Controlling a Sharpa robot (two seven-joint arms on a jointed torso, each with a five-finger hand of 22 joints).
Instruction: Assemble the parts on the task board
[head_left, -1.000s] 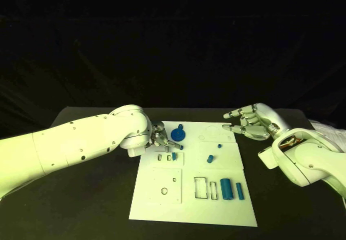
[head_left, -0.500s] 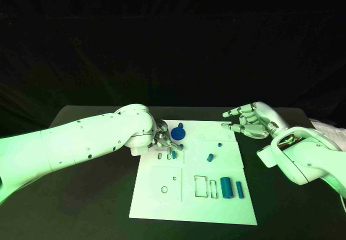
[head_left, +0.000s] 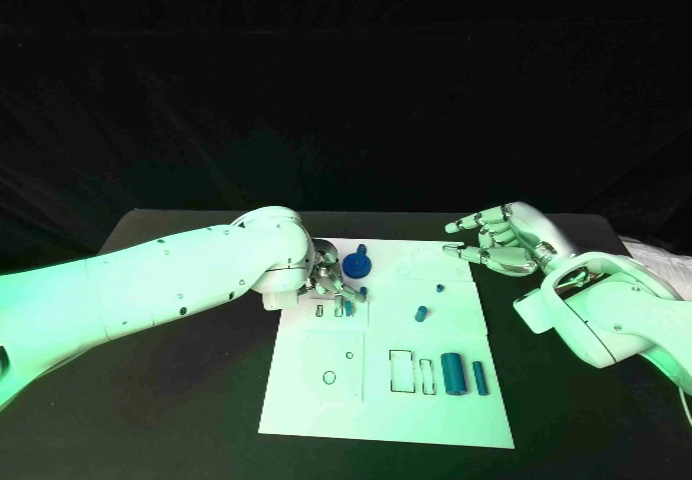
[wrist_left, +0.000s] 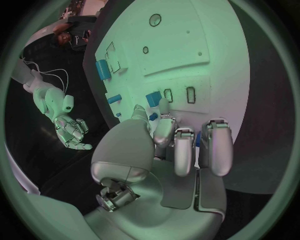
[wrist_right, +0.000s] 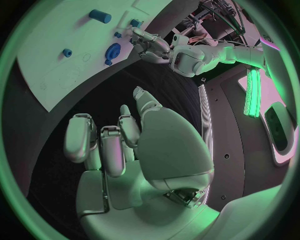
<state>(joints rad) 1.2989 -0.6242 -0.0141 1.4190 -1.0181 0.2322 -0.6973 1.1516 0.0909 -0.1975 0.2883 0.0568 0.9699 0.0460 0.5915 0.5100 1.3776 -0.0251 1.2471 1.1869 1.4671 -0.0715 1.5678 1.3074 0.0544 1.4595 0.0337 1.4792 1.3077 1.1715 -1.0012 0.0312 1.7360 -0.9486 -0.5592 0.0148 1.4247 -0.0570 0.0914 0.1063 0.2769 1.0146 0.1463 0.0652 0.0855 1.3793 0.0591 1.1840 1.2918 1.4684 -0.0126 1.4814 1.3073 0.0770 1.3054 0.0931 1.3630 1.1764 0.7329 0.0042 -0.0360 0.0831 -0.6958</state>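
From the head camera, the white task board lies in the middle of the black tabletop. The left hand is lowered over the board's upper left part, its fingertips beside two small slots; whether it has hold of anything cannot be told from here. A round blue disc lies just beyond that hand. Two small blue pegs sit near the board's middle, and a blue cylinder and a slimmer blue bar lie side by side near the lower right, beside two outlined rectangular slots. The right hand hovers above the board's upper right corner, fingers apart and loosely curved, with nothing in it.

From the left wrist camera, the left hand reaches down to the board with its fingers drawn together. A small blue block lies on the board just past the thumb tip, close to the two small slots; a sliver of blue shows between the fingers, but whether the hand grips a part cannot be told. The right hand hangs well apart, open-palmed.

From the right wrist camera, the right hand is held over the dark tabletop, clear of the board, fingers separated and empty. Across the board, the left hand rests by the blue disc, with the blue cylinder farther along.
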